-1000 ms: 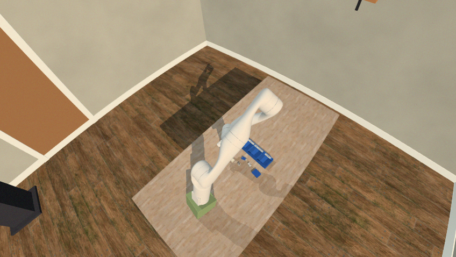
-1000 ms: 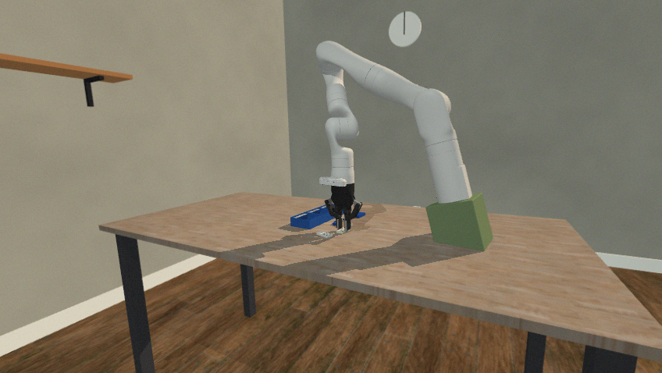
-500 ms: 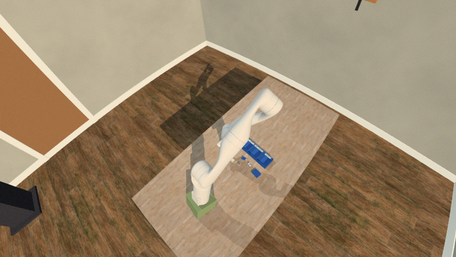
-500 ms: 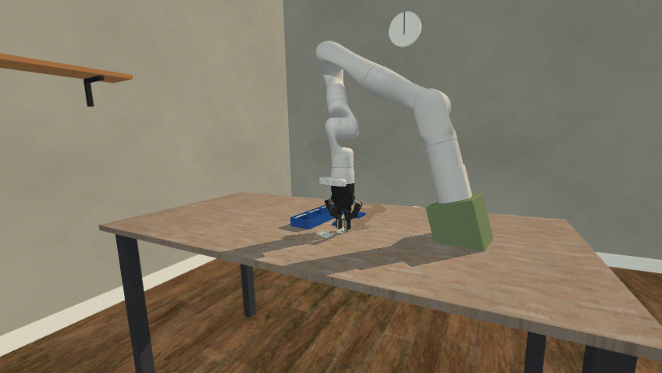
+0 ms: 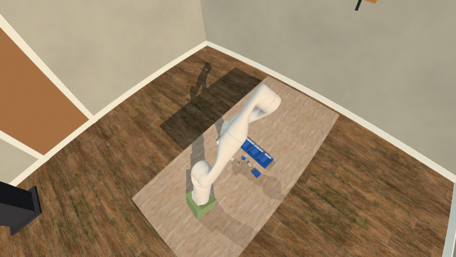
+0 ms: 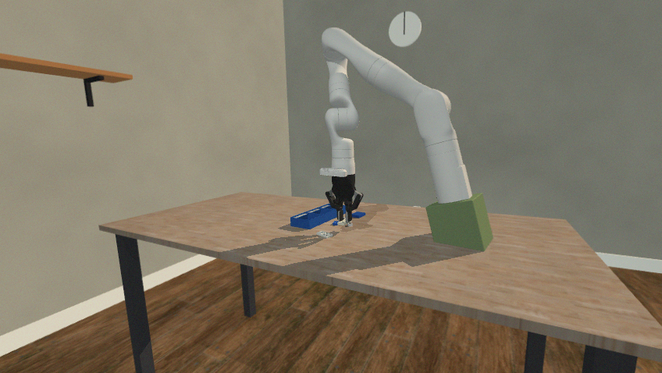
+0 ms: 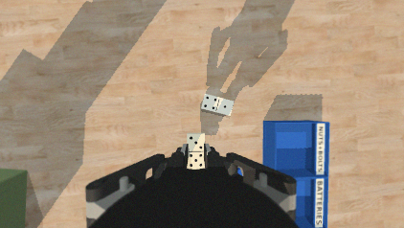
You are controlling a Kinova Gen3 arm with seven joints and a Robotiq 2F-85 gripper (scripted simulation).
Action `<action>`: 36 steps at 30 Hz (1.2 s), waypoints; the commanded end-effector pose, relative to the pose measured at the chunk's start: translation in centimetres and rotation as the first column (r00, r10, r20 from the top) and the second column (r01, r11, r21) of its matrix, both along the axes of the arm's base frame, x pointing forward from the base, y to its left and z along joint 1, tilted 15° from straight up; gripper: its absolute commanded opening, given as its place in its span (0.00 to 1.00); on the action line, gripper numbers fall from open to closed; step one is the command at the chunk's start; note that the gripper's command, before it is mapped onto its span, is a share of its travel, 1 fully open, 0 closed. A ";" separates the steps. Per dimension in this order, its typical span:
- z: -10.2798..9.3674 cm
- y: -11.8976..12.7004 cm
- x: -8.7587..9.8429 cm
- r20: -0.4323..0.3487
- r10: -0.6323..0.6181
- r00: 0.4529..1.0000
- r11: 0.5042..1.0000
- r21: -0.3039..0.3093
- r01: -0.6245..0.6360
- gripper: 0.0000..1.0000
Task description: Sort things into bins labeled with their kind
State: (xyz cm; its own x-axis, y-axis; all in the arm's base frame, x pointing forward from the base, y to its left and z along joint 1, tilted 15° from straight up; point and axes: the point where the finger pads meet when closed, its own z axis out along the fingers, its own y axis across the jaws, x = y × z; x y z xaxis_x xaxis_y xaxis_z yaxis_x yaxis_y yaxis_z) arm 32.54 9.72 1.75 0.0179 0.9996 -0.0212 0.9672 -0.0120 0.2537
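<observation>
The gripper (image 7: 195,160) is clamped on one domino (image 7: 196,151). A second domino (image 7: 217,104) lies on the table (image 7: 120,96), beside two labelled blue bins (image 7: 293,148).

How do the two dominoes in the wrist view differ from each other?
One domino is clamped in the pincer; the other domino lies free on the table. The held one points straight away from the camera; the free one lies crosswise, slightly tilted. Both are pale with black dots.
</observation>
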 end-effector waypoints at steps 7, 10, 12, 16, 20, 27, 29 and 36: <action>3.2 0.3 -0.4 0.009 0.007 1.000 1.000 0.005 -0.007 0.21; 3.1 0.2 -0.4 0.010 0.005 1.000 1.000 0.004 -0.005 0.21; 3.1 0.2 -0.4 0.010 0.005 1.000 1.000 0.004 -0.005 0.21; 3.1 0.2 -0.4 0.010 0.005 1.000 1.000 0.003 -0.005 0.21; 3.1 0.0 -0.4 0.011 0.004 1.000 1.000 -0.001 -0.004 0.21; 3.1 0.0 -0.4 0.011 0.004 1.000 1.000 -0.001 -0.004 0.21; 3.1 0.0 -0.4 0.011 0.004 1.000 1.000 -0.001 -0.004 0.21; 3.1 0.0 -0.4 0.011 0.004 1.000 1.000 -0.001 -0.004 0.21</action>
State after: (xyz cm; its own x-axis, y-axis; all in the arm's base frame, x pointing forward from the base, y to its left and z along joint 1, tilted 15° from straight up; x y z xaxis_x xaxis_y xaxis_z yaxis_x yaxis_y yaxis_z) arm 32.05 9.68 4.67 0.0145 0.9996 -0.0243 0.9652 -0.0077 0.2614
